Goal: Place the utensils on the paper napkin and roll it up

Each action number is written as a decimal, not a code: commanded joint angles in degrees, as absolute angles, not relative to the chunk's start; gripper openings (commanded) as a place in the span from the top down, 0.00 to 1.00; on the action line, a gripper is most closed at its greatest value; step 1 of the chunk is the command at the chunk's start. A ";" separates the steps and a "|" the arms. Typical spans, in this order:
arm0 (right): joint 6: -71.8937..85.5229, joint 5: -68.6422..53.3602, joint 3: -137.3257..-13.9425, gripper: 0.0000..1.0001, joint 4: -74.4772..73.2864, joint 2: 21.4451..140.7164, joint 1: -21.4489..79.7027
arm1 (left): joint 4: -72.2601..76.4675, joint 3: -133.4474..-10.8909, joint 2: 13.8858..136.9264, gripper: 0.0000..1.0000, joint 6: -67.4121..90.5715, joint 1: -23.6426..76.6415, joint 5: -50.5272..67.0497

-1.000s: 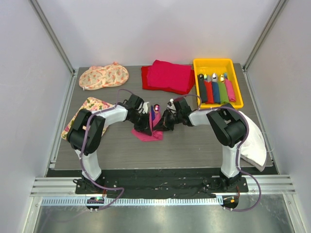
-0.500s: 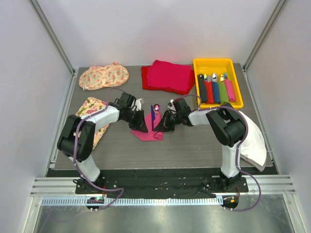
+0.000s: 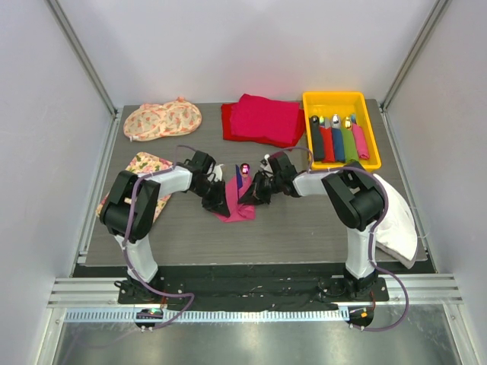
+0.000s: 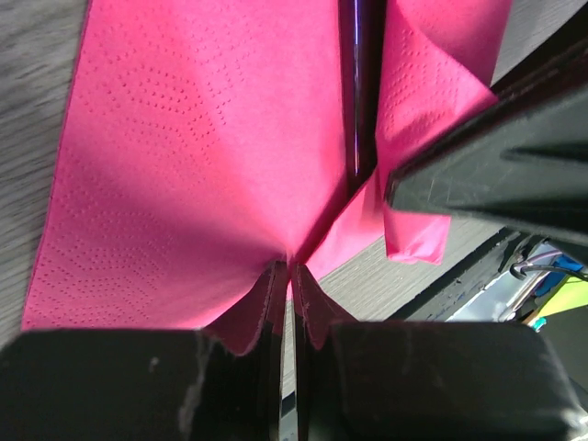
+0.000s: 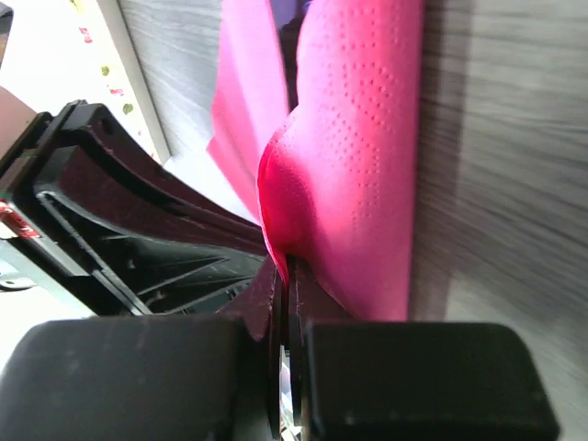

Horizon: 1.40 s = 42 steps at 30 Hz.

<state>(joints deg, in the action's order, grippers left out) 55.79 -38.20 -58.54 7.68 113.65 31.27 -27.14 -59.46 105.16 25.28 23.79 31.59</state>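
The left gripper [image 4: 288, 271] and right gripper [image 5: 283, 262] each clamp an edge of the paper napkin [image 4: 202, 138]. The utensils [image 4: 358, 73] lie inside its fold.

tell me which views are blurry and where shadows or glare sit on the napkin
Top view: sharp, evenly lit, napkin small in frame. Left wrist view: embossing crisp, a soft shadow band on the paper's left side, left hand dark and soft-edged. Right wrist view: napkin brightly lit, right hand blurred, table streaky.
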 commanded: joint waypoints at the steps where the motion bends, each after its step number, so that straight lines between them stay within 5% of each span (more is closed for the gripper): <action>1: 57.65 -37.70 -60.91 0.99 9.23 114.17 32.34 | -27.51 -60.47 106.61 0.90 24.96 23.82 30.41; 14: 58.01 -36.56 -60.91 0.97 10.54 117.07 32.78 | -26.72 -60.12 106.26 0.91 25.40 23.82 31.02; 16: 58.36 -37.00 -60.56 0.79 11.42 117.16 32.96 | -26.37 -59.86 105.13 0.89 25.58 23.56 32.16; 24: 59.85 -36.83 -59.59 0.44 12.92 117.16 32.96 | -20.83 -56.78 97.48 0.81 29.88 20.13 36.21; 42: 61.26 -36.83 -58.45 0.48 14.15 116.63 32.96 | -9.76 -55.90 100.63 0.84 39.64 20.04 37.53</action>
